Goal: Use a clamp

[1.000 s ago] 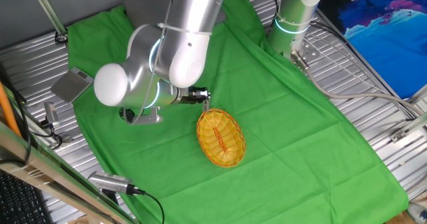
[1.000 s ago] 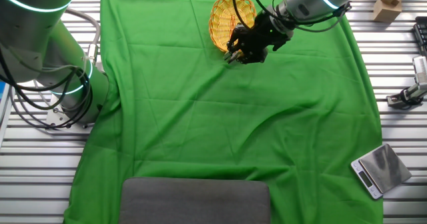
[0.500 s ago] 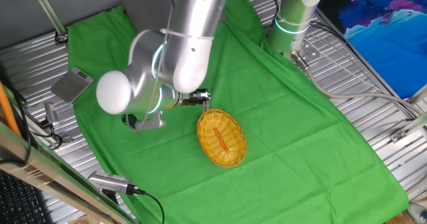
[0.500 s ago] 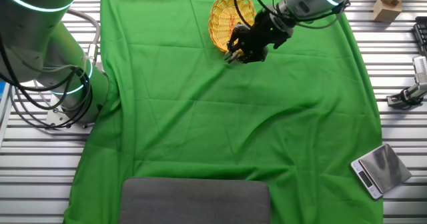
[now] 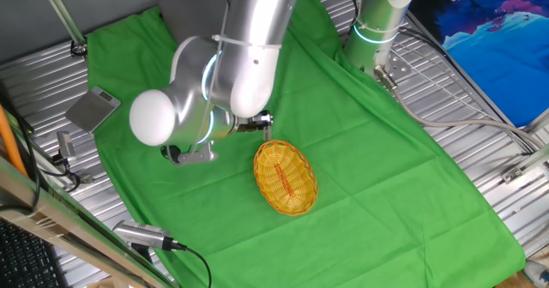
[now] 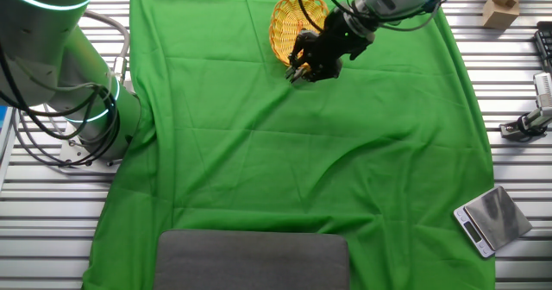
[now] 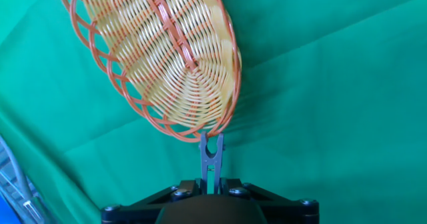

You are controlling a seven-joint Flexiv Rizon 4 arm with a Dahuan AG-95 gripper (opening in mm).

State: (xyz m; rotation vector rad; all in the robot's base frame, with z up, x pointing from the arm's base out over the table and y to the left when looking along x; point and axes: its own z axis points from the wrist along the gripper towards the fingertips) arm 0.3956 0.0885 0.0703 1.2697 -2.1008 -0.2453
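Note:
My gripper (image 7: 211,182) is shut on the clamp (image 7: 211,156), a small pale grey clip that sticks out ahead of the fingers in the hand view. Its two prongs point at the near rim of the oval wicker basket (image 7: 160,57) and sit right at the rim's edge. In the fixed views the gripper (image 6: 297,72) hangs low over the green cloth beside the basket (image 6: 293,22). In one fixed view the basket (image 5: 285,178) lies below the arm's wrist, and the gripper (image 5: 262,132) is mostly hidden by the arm.
A green cloth (image 6: 302,169) covers the table. A grey pad (image 6: 252,259) lies at one cloth edge. A small scale (image 6: 490,219) sits partly on the cloth, partly over the metal slats. A second robot base (image 5: 377,22) stands at the far side.
The arm has shifted slightly, carrying the clamp a little higher. The basket has not moved.

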